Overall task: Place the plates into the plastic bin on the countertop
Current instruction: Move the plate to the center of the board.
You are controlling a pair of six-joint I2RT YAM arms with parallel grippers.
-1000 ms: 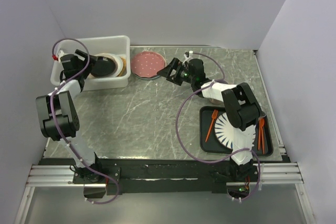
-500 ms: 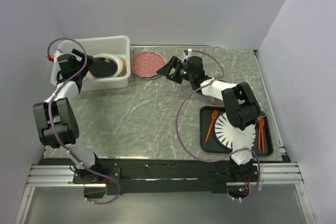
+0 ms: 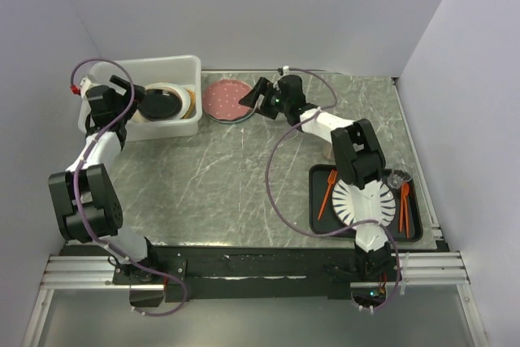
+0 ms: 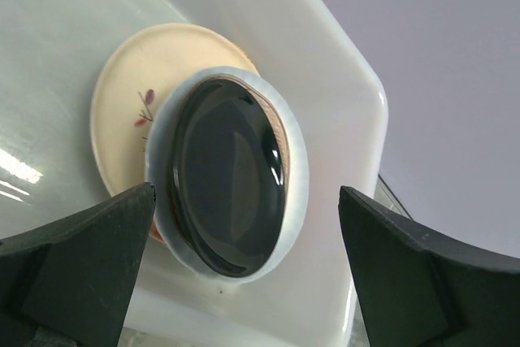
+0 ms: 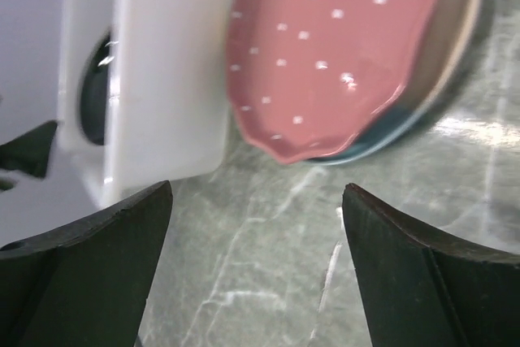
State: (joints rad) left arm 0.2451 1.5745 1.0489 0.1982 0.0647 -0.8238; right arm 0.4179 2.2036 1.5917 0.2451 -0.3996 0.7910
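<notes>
Step in hand: the reach for the pink plate point(image 5: 333, 46), judging by the right arm stretched toward it. It is not the only plate seen outside the plastic bin point(image 3: 162, 129).
Pink plate: flat on the bench point(image 3: 236, 176) at the far side, just right of the bin's right wall.
Right gripper point(image 5: 257, 193): jaws apart and holding nothing, low over the bench at the plate's right edge.
Left gripper point(image 4: 247, 201): jaws spread wide and empty, above the bin at far left.
Bin contents: a black plate point(image 4: 227, 176) lies on a cream plate point(image 4: 138, 87).
Next move: it probably calls for one finger under the plate's rim before closing – the plate lies flat, so a slip is likely.
Hard to make out: a tan and a bluish edge show under the pink plate – I cannot tell whether they belong to a second plate. Whatever lies deeper in the bin's stack is covered.
</notes>
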